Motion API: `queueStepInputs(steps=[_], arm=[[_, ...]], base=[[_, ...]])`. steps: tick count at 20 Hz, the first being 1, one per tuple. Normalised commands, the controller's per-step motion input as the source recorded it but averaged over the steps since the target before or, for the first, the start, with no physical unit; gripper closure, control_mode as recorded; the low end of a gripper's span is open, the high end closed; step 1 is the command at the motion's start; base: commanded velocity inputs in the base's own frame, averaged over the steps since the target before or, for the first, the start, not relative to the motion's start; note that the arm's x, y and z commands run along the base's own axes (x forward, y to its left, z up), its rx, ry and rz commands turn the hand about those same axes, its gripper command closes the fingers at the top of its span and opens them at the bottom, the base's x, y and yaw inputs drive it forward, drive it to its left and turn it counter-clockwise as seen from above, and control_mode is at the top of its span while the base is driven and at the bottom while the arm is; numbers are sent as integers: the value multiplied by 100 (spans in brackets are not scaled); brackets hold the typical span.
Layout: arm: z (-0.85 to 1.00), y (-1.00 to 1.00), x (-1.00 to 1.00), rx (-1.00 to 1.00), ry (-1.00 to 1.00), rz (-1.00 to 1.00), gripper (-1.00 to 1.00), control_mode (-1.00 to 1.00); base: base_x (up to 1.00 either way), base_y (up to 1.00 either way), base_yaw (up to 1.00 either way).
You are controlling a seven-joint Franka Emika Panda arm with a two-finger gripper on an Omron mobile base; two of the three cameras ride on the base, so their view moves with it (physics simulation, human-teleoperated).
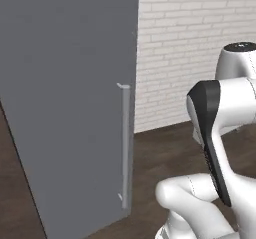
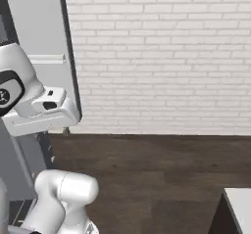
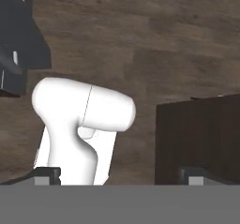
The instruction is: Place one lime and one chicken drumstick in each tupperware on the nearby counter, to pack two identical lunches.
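Hand (image 3: 119,176) fingers stand wide apart, holding nothing, above the wooden floor (image 3: 140,31). Grey door (image 1: 65,108) with a long handle (image 1: 125,143) stands beside the brick wall (image 1: 190,43).

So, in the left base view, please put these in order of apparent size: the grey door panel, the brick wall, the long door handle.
Largest to smallest, as they appear:
1. Grey door panel, which covers most of the left half. It stands nearer the camera, so its lead may be partly an effect of nearness.
2. Brick wall.
3. Door handle, a thin vertical bar.

The big door (image 1: 65,108) is plain grey with a light grey handle (image 1: 125,145). The brick wall (image 2: 162,57) is white. The wood floor (image 2: 157,179) is dark brown.
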Motion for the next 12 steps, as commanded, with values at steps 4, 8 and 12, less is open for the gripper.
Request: queueStepInputs(steps=[4, 8, 12], arm=[[0, 0, 0, 0, 0, 0, -100, 100], [0, 0, 0, 0, 0, 0, -100, 100], [0, 0, 0, 0, 0, 0, -100, 100]], base=[[100, -100, 8], [100, -47, 18], [100, -16, 15]])
